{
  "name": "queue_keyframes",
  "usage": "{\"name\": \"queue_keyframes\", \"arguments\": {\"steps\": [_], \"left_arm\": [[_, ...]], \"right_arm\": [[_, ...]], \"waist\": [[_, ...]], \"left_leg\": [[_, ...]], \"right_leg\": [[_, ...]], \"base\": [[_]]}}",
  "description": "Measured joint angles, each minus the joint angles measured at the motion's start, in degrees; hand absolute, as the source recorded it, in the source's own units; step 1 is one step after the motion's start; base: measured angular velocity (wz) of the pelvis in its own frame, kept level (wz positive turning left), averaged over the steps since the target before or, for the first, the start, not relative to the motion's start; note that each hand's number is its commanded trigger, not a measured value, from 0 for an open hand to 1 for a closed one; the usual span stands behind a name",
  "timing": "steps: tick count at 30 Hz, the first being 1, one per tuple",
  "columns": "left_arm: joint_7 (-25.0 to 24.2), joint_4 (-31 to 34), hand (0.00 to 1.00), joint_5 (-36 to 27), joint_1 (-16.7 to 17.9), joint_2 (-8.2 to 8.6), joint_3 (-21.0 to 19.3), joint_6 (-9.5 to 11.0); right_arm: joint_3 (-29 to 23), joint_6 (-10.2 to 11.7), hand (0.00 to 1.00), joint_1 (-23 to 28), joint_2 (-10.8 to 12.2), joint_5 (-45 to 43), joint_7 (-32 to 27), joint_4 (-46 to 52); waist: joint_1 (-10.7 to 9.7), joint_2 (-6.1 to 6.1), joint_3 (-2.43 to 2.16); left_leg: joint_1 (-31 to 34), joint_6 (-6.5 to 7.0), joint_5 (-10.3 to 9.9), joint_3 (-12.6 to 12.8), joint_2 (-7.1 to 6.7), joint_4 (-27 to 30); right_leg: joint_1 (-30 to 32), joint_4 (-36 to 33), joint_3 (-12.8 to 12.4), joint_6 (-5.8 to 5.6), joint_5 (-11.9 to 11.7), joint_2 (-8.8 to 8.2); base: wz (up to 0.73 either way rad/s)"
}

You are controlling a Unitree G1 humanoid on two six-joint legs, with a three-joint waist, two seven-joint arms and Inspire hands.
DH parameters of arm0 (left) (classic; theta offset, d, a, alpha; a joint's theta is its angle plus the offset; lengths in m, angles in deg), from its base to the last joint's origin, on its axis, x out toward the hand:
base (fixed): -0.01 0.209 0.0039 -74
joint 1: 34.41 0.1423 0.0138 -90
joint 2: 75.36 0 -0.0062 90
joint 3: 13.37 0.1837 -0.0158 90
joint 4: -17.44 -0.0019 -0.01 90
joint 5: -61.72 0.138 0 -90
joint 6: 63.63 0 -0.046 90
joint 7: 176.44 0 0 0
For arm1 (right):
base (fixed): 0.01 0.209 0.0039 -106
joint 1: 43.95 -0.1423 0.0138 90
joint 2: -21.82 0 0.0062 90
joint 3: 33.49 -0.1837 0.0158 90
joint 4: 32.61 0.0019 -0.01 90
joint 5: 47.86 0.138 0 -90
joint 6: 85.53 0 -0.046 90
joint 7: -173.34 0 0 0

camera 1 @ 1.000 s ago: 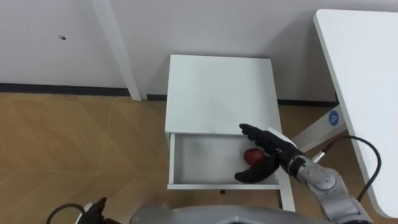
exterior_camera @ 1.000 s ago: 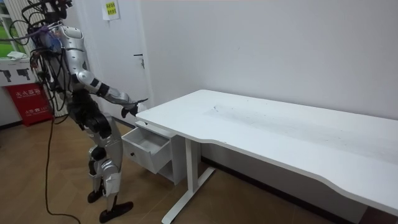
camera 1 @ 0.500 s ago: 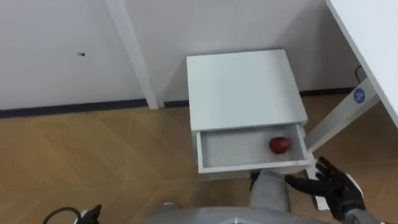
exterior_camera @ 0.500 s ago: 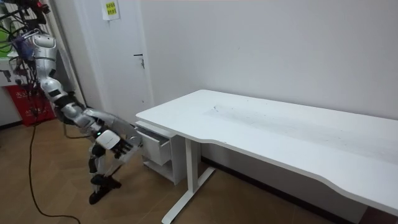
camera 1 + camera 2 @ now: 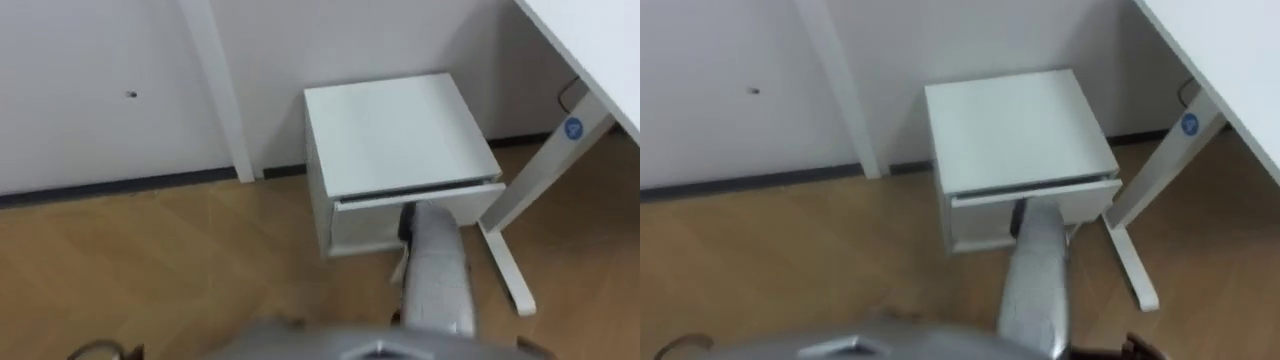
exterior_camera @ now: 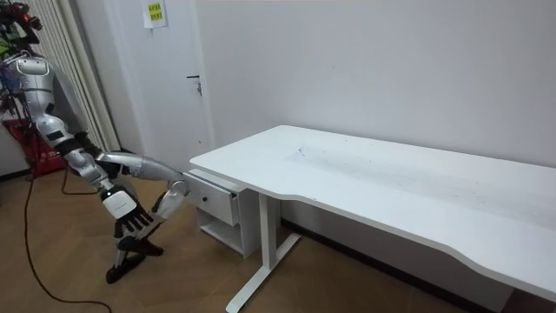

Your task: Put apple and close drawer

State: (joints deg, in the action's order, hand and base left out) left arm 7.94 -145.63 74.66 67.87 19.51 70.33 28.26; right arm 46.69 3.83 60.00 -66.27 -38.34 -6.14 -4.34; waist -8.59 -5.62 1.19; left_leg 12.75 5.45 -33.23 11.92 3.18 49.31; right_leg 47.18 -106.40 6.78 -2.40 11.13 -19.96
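Right hand (image 6: 130, 215) released: fingers spread, nothing held, hanging low beside the forward leg, well apart from the drawer (image 5: 365, 220). Leaning far back on the wooden floor (image 5: 150, 260), one knee thrust forward at the drawer front; touching or just short, hard to tell. Long white worktop (image 6: 391, 183) bare, reaching off to the room view's right. Under its corner at the room view's left, white cabinet (image 5: 395, 125), top bare. Drawer almost home, front just proud of the cabinet's front edge, a thin dark gap above it. Apple presumably inside, hidden beneath the cabinet top. Closing step in hand, placing apparently done. Next: a short, straight push on the drawer front until flush with the cabinet's edge, then knee drawn back without tipping.
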Motion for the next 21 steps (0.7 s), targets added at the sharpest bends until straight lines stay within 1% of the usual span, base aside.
{"name": "queue_keyframes", "arguments": {"steps": [1,2,3,4,5,6,7,8,9,10,11,12,13,14,15,16,17,18,19,20,21], "left_arm": [[0.2,0.0,0.00,-0.2,0.3,0.40,0.0,0.0],[0.4,-0.1,0.00,-0.4,0.5,0.33,-0.1,0.0],[1.2,0.0,0.00,-0.5,1.1,0.19,-0.2,-0.1],[1.9,0.0,0.00,-0.5,1.7,-0.15,-0.2,-0.2],[2.0,0.0,0.00,-0.6,1.9,-0.34,-0.2,-0.3],[2.5,0.0,0.00,-1.0,2.0,-0.67,-0.2,-0.7],[2.8,1.0,0.00,-1.0,2.1,-0.92,-0.2,-1.2],[2.9,1.8,0.00,-1.0,2.1,-0.99,-0.3,-1.5],[3.0,3.2,0.00,-0.9,1.9,-1.03,-0.3,-1.8],[3.7,4.4,0.00,-0.9,1.8,-0.98,-0.3,-1.9],[4.1,4.5,0.00,-0.9,1.8,-0.98,-0.3,-1.8],[4.5,4.5,0.00,-0.9,1.4,-1.04,-0.3,-1.8],[5.1,4.4,0.00,-1.0,1.0,-1.03,-0.2,-1.7],[5.2,4.4,0.00,-1.0,0.8,-1.05,0.0,-1.7],[5.2,4.4,0.00,-1.0,0.5,-1.03,0.5,-1.9],[5.2,4.5,0.00,-0.9,0.5,-0.84,0.4,-1.9],[5.2,4.5,0.00,-0.8,0.5,-0.75,0.4,-1.9],[5.1,4.5,0.00,-0.7,0.4,-0.75,0.4,-2.0],[5.1,4.8,0.00,-0.7,0.4,-0.71,0.4,-2.0],[5.1,5.0,0.00,-0.7,0.4,-0.62,0.4,-2.0],[5.1,5.2,0.00,-0.7,0.3,-0.47,0.5,-2.0]], "right_arm": [[0.1,-0.2,0.00,-0.4,-0.4,0.3,-0.3,-0.2],[0.1,-0.4,0.00,-0.4,-0.4,0.4,-0.4,-0.3],[0.2,-0.7,0.00,-0.2,-0.4,1.0,-0.4,-0.3],[0.2,-0.9,0.00,0.0,-0.3,1.4,-0.3,-0.3],[0.1,-1.0,0.00,0.4,-0.3,1.4,-0.3,-0.4],[0.1,-1.5,0.00,1.0,-0.3,1.4,-0.3,-0.6],[0.0,-1.5,0.00,1.8,-0.2,1.3,-0.4,-0.9],[0.0,-1.5,0.00,2.1,-0.1,1.1,-0.4,-1.0],[0.0,-1.4,0.00,2.6,0.2,0.6,-0.4,-1.1],[0.0,-1.1,0.00,2.4,0.5,-0.3,-0.4,-2.2],[-0.1,-1.1,0.00,2.2,0.6,-1.0,-0.4,-2.9],[-0.4,-0.7,0.00,1.7,1.0,-2.0,-0.4,-4.0],[-0.4,-0.1,0.00,1.2,1.1,-3.2,-0.5,-4.5],[-0.4,0.1,0.00,1.0,1.2,-3.6,-0.5,-4.5],[-0.5,0.5,0.00,0.7,1.2,-4.4,-0.8,-4.6],[-0.5,0.8,0.00,0.6,1.4,-4.8,-1.3,-4.6],[-0.5,0.8,0.00,0.5,1.6,-4.8,-1.5,-4.7],[-0.5,0.8,0.00,0.4,2.1,-4.9,-1.8,-5.3],[-0.5,0.8,0.00,0.4,2.6,-5.1,-1.9,-6.2],[-0.5,0.8,0.00,0.2,2.7,-5.2,-1.9,-6.7],[-0.5,0.8,0.00,-0.2,3.1,-5.3,-1.9,-7.9]], "waist": [[-0.6,-0.42,-0.22],[-0.5,-0.34,-0.24],[-0.5,0.01,-0.27],[-0.4,0.79,-0.49],[-0.5,1.30,-0.54],[-0.5,2.25,-0.36],[-0.6,3.23,-0.42],[-0.3,3.70,-0.39],[0.7,4.43,-0.34],[1.7,4.87,-0.47],[2.4,5.30,-0.47],[2.6,5.90,-0.73],[2.7,6.62,-0.88],[2.8,6.94,-0.81],[2.8,7.45,-0.92],[3.0,7.92,-0.92],[3.2,7.99,-0.88],[3.2,8.08,-0.93],[3.2,8.29,-1.05],[3.2,8.26,-1.04],[3.3,8.15,-0.91]], "left_leg": [[-0.2,2.17,2.2,0.2,-0.30,-3.2],[-0.5,2.56,3.3,0.3,-1.09,-5.0],[-1.3,2.88,5.1,0.9,-1.83,-8.1],[-2.5,2.53,6.2,1.9,-2.43,-10.6],[-3.0,2.47,6.6,2.1,-3.05,-11.9],[-4.1,2.29,7.0,2.1,-4.16,-13.8],[-4.9,1.82,7.3,2.1,-4.87,-15.4],[-5.4,1.52,7.5,2.1,-5.05,-16.1],[-6.1,1.08,7.9,2.1,-5.08,-17.3],[-7.0,0.96,8.7,2.3,-5.08,-19.1],[-7.5,0.95,9.2,2.3,-5.07,-20.1],[-8.4,0.44,10.0,2.3,-5.07,-22.1],[-9.1,-0.11,10.9,2.3,-5.06,-23.7],[-9.3,-0.22,11.2,2.3,-5.05,-24.4],[-9.6,0.05,11.7,2.1,-4.99,-25.4],[-9.8,0.60,12.1,1.7,-4.98,-25.8],[-9.8,0.68,12.1,0.9,-4.88,-25.9],[-10.0,0.82,12.3,-1.3,-4.81,-26.1],[-10.6,0.77,12.7,-2.3,-4.77,-26.7],[-11.0,0.73,13.0,-3.0,-4.78,-26.9],[-12.3,0.54,13.8,-4.7,-4.82,-28.3]], "right_leg": [[-2.0,4.0,1.0,-0.04,0.0,0.18],[-3.0,6.3,1.0,-0.12,-0.1,0.12],[-6.0,13.0,1.2,-0.65,-0.3,0.19],[-10.5,21.1,1.1,-1.25,-0.7,0.56],[-12.9,25.5,1.2,-1.33,-0.7,0.66],[-18.2,33.8,1.9,-1.94,-0.3,1.07],[-23.7,42.6,2.9,-3.05,0.5,2.19],[-26.5,47.0,3.3,-3.67,1.1,3.05],[-31.4,55.3,4.0,-4.62,2.4,5.08],[-35.3,62.7,4.4,-4.58,3.8,6.97],[-37.2,65.9,4.4,-4.46,4.4,7.92],[-40.6,72.1,4.4,-4.69,5.0,9.47],[-43.3,77.5,4.5,-4.69,5.0,10.78],[-44.4,79.8,4.5,-4.64,5.0,11.49],[-46.3,84.1,4.8,-4.08,4.4,12.79],[-48.1,87.4,5.9,-3.12,4.2,13.77],[-49.1,88.9,6.0,-2.88,4.0,14.21],[-50.6,90.9,6.4,-2.31,3.6,15.03],[-51.5,91.8,7.0,-2.21,3.6,15.30],[-51.6,91.8,7.4,-2.20,3.6,15.44],[-51.4,91.0,7.9,-2.10,3.6,15.66]], "base": [[0.05],[0.00],[0.00],[0.04],[0.12],[0.16],[0.16],[0.05],[-0.21],[-0.32],[-0.39],[-0.28],[-0.23],[-0.18],[-0.20],[-0.20],[-0.10],[0.09],[0.19],[0.24],[0.16]]}}
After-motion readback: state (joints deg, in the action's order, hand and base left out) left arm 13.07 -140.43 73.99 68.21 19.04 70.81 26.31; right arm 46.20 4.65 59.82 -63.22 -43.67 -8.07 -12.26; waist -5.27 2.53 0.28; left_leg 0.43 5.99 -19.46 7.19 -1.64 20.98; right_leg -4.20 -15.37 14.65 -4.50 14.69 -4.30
